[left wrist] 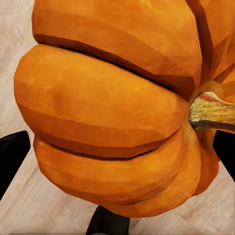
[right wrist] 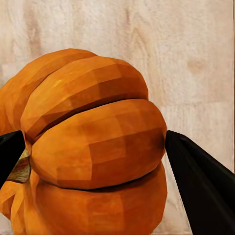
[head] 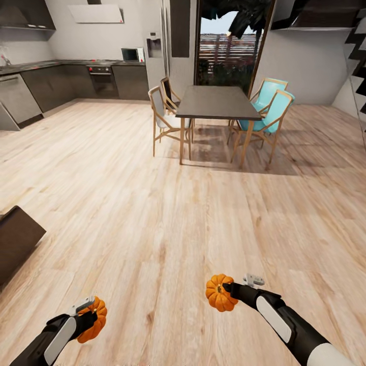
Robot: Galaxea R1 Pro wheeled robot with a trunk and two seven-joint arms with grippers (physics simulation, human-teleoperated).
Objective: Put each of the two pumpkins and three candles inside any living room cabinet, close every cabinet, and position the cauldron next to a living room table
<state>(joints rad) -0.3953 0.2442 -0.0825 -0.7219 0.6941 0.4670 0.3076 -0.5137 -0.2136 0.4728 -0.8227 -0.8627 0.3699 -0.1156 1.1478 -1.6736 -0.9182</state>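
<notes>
Left pumpkin: ribbed orange pumpkin (head: 94, 320), held above the pale wood plank floor (head: 168, 213), clamped in the left gripper (head: 87, 311).
Right pumpkin: second ribbed orange pumpkin (head: 220, 293), clamped by the right gripper (head: 229, 290).
Beyond: dark dining table (head: 216, 101), wooden chairs around it.

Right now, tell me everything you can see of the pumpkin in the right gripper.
The pumpkin is small, orange and deeply ribbed into rounded segments, with darker creases between them and a short brownish-tan stem at one end. Its skin looks smooth and matte. It is held off the pale wood floor, clamped in the right gripper; the black fingers press against opposite sides of it. In the head view its stem end faces roughly toward the camera. Nothing else touches it.
</notes>
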